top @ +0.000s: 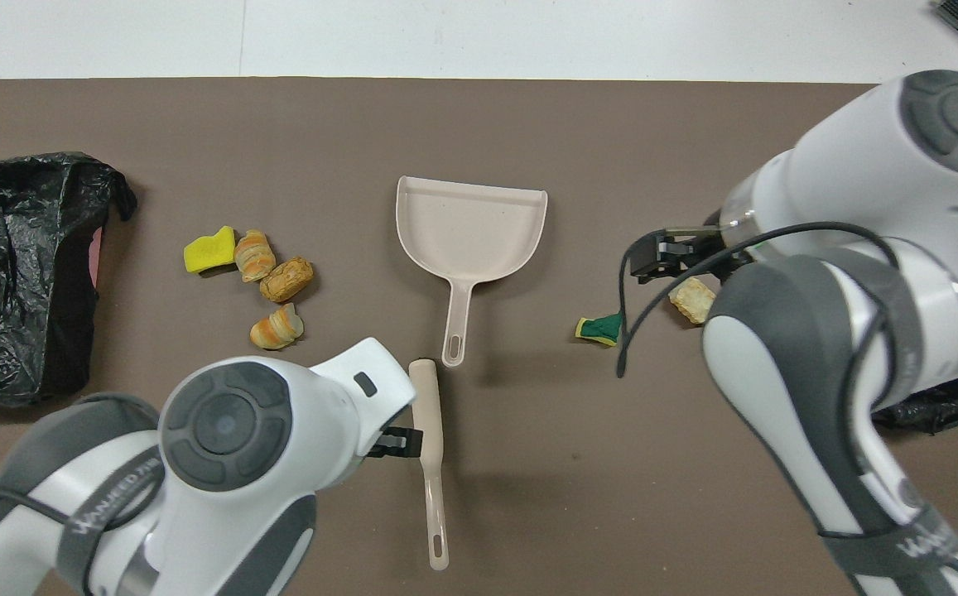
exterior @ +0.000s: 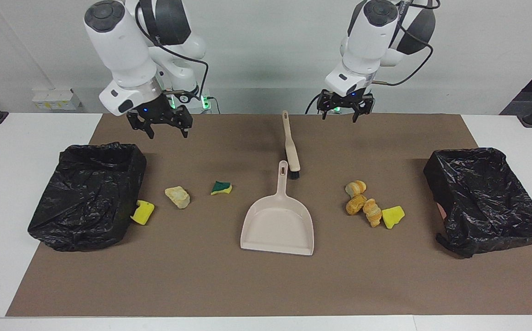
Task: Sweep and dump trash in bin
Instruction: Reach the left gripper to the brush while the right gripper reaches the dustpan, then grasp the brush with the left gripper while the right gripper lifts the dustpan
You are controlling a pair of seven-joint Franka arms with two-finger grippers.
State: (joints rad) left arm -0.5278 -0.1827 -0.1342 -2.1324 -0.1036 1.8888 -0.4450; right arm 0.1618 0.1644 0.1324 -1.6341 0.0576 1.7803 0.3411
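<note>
The trash lies in two groups on the brown mat. Toward the right arm's end are a yellow sponge (exterior: pixel 142 212) against a bin, a beige chunk (exterior: pixel 177 196) (top: pixel 692 298) and a green-yellow sponge (exterior: pixel 221 187) (top: pixel 601 327). Toward the left arm's end are three rolls (exterior: pixel 356 204) (top: pixel 286 279) and a yellow sponge (exterior: pixel 393 217) (top: pixel 208 252). A beige dustpan (exterior: pixel 278 223) (top: pixel 469 228) lies mid-table, with a beige brush (exterior: pixel 290 145) (top: pixel 429 447) at its handle. My left gripper (exterior: pixel 339 118) (top: pixel 400 443) is open and raised beside the brush's handle. My right gripper (exterior: pixel 168 134) (top: pixel 652 255) is open and raised over the mat.
Two black bag-lined bins stand at the mat's ends, one at the right arm's end (exterior: pixel 88 195) and one at the left arm's end (exterior: pixel 486 200) (top: pixel 15 273). In the overhead view my right arm hides most of its bin and the yellow sponge beside it.
</note>
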